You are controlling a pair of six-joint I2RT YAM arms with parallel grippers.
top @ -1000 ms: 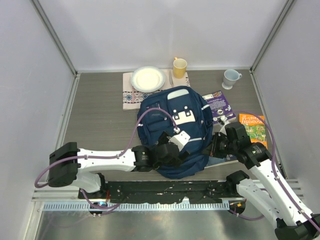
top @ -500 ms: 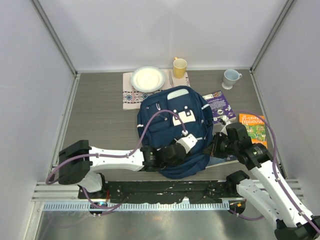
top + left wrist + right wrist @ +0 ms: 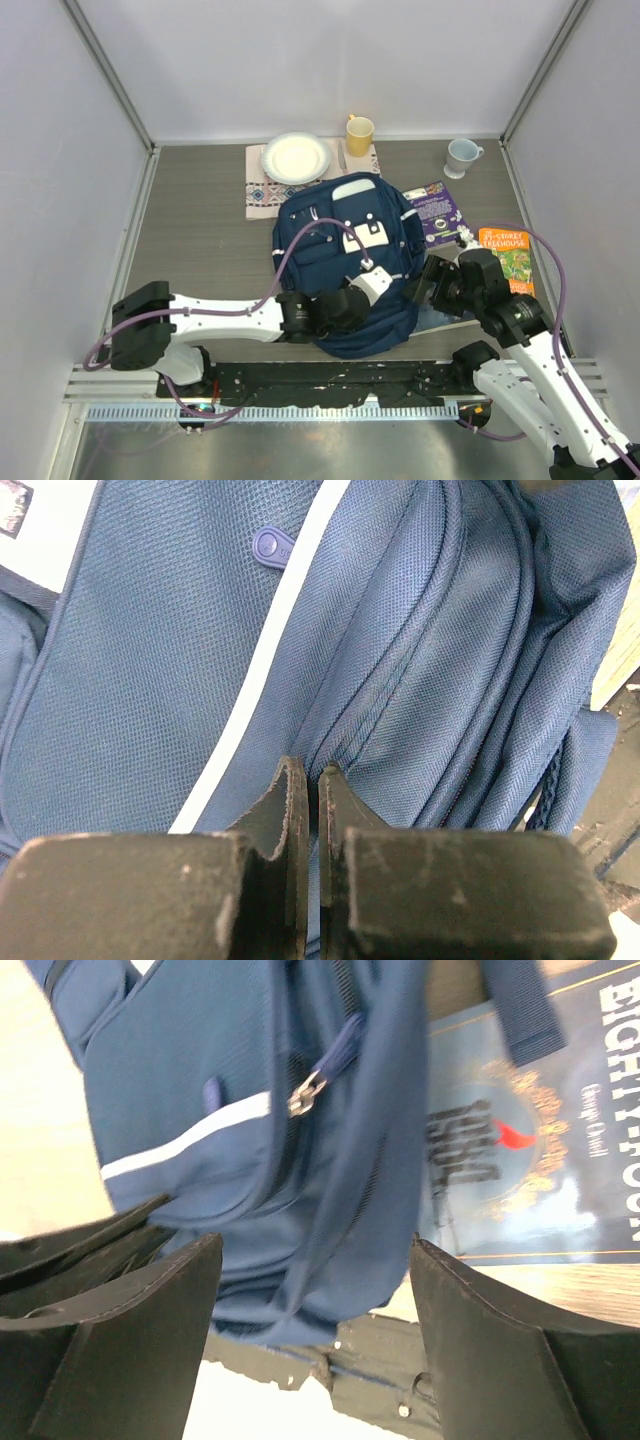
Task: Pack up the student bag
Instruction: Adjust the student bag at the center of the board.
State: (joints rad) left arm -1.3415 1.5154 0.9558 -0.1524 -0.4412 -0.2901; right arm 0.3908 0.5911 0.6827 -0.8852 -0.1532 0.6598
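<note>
At the near end of the student bag (image 3: 340,250), the left gripper (image 3: 308,800) has its jaws clenched, tips pressed to a seam between two front pockets. Whether any fabric or a zip tab is caught between them cannot be told. At the bag's near right corner the right gripper (image 3: 315,1290) stands with jaws spread wide and holding nothing, facing the bag's side, where a metal zipper pull (image 3: 305,1095) hangs on a zip line.

The bag lies flat at mid table with its front up and its pale top panel on the far side. No open compartment shows from above.

A dark blue book (image 3: 520,1140) lies partly under the bag's near right edge. A purple book (image 3: 435,210) and an orange book (image 3: 505,250) lie to the bag's right — all outside it. Beyond the bag sit a plate (image 3: 296,157) on a patterned cloth (image 3: 262,195), a yellow cup (image 3: 359,133) and a pale mug (image 3: 462,155).

Packing looks barely begun — opening a zip seems to be the step in hand, and every book is left to load.
</note>
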